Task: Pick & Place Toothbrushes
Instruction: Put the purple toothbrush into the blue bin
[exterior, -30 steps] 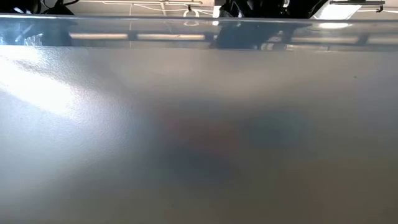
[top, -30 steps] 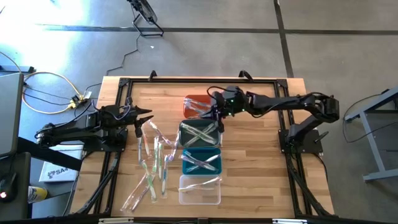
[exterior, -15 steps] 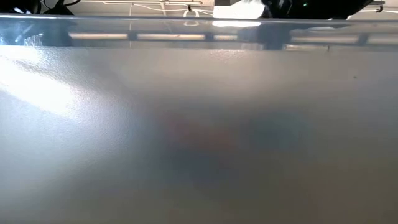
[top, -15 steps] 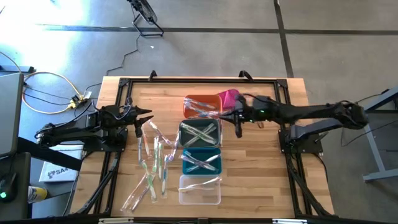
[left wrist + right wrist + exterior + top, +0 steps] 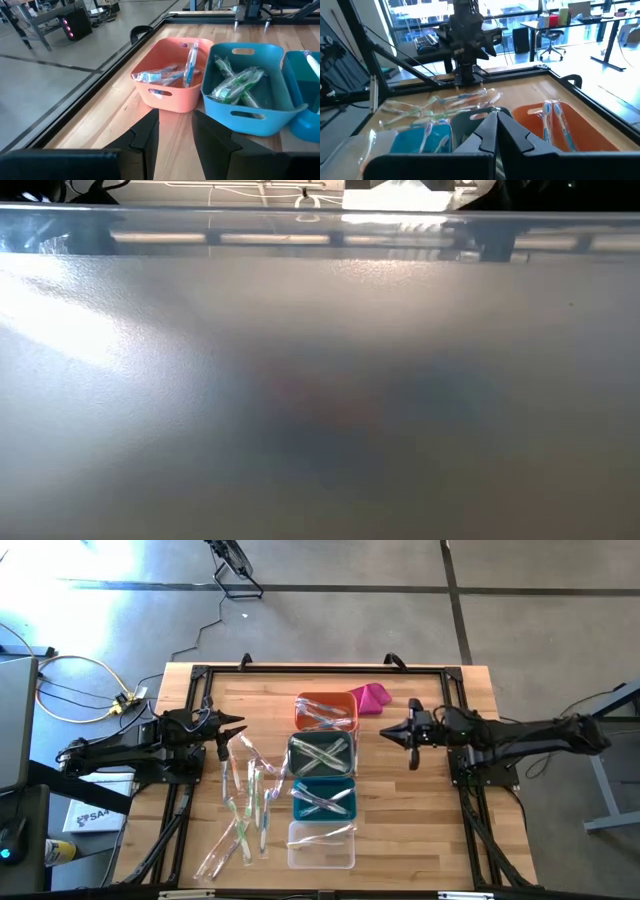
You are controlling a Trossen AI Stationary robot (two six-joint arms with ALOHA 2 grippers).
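Observation:
Several wrapped toothbrushes point(image 5: 246, 802) lie loose on the wooden table, left of a row of bins. More of them lie inside the orange bin point(image 5: 326, 711), the grey bin point(image 5: 322, 753) and the teal bin point(image 5: 323, 798). My left gripper point(image 5: 236, 730) hovers at the table's left side, beyond the loose pile's far end. It is open, with nothing between its fingers point(image 5: 148, 134). My right gripper point(image 5: 388, 732) hangs shut and empty over bare wood to the right of the bins. Its fingers point(image 5: 495, 131) point at the bins.
A clear bin point(image 5: 321, 846) stands nearest the front edge, at the end of the bin row. A magenta cloth lump point(image 5: 370, 697) lies right of the orange bin. Black frame rails point(image 5: 320, 668) run around the table. Bare wood lies between the bins and the right rail.
My right gripper has drawn back from over the orange bin toward the table's right edge, staying shut. This has uncovered the magenta cloth. The toothbrushes and bins lie as before.

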